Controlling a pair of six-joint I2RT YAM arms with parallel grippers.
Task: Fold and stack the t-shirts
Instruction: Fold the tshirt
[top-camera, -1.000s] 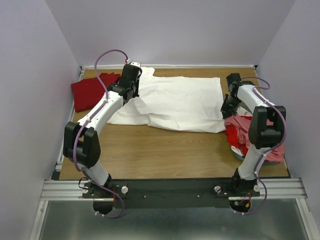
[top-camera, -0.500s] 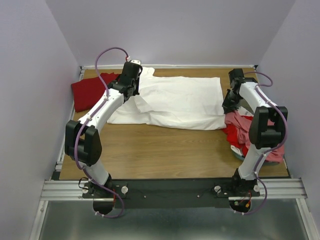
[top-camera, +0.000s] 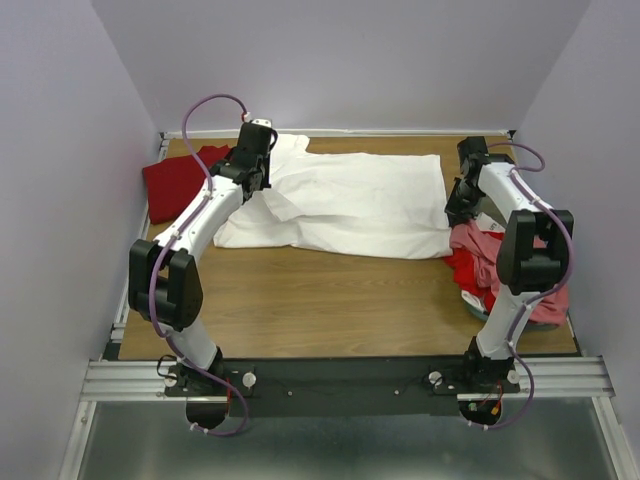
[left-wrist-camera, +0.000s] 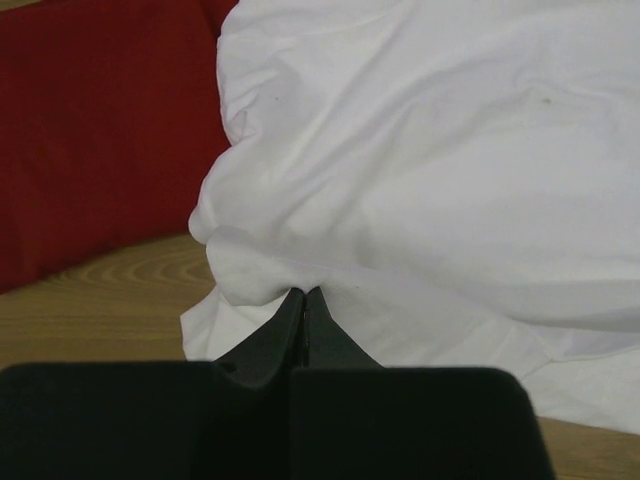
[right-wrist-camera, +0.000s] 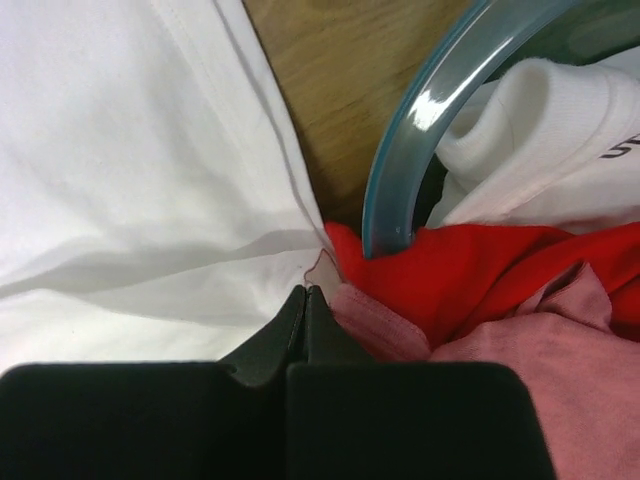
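A large white t-shirt (top-camera: 360, 200) lies spread across the far half of the table. My left gripper (top-camera: 260, 186) is shut on a bunched fold at the shirt's left end (left-wrist-camera: 260, 270), its tips (left-wrist-camera: 303, 292) pressed together in the cloth. My right gripper (top-camera: 453, 214) is shut on the white shirt's right edge (right-wrist-camera: 150, 200), its tips (right-wrist-camera: 305, 290) closed at the hem beside the bin. A dark red t-shirt (top-camera: 175, 180) lies at the far left (left-wrist-camera: 90, 130). Red (right-wrist-camera: 470, 270) and pink (right-wrist-camera: 520, 390) t-shirts spill from the bin.
A teal plastic bin (right-wrist-camera: 430, 100) stands at the right edge of the table (top-camera: 300, 300), holding the red and pink heap (top-camera: 480, 260) and a white garment (right-wrist-camera: 540, 140). Walls close in the far side and both flanks.
My left gripper has moved slightly to the left, drawing the white shirt's left fold with it. The right gripper shifted slightly toward the back, then held still.
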